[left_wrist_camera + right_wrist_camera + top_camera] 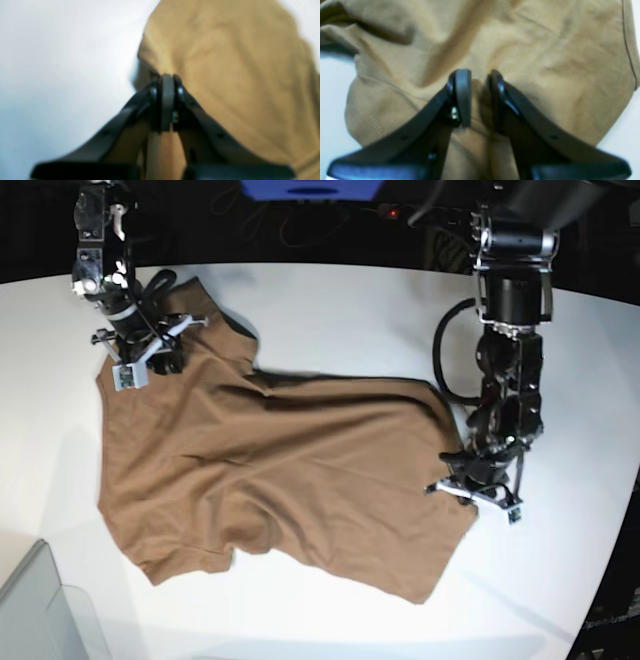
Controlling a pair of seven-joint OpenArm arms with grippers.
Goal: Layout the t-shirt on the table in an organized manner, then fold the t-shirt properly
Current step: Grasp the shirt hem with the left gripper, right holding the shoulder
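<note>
The left claw [167, 82] is pinched tight together, its arm bent steeply down; the right claw [476, 82] stands slightly parted, arm angled low.

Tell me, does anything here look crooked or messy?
Yes. The shirt lies askew on the table, creased, with a ridge of bunched cloth across its upper part and a sleeve rucked up by the right pincer. The left pincer is shut on the shirt's other edge, pinching it into a gather. Nothing looks spilled or torn.
</note>
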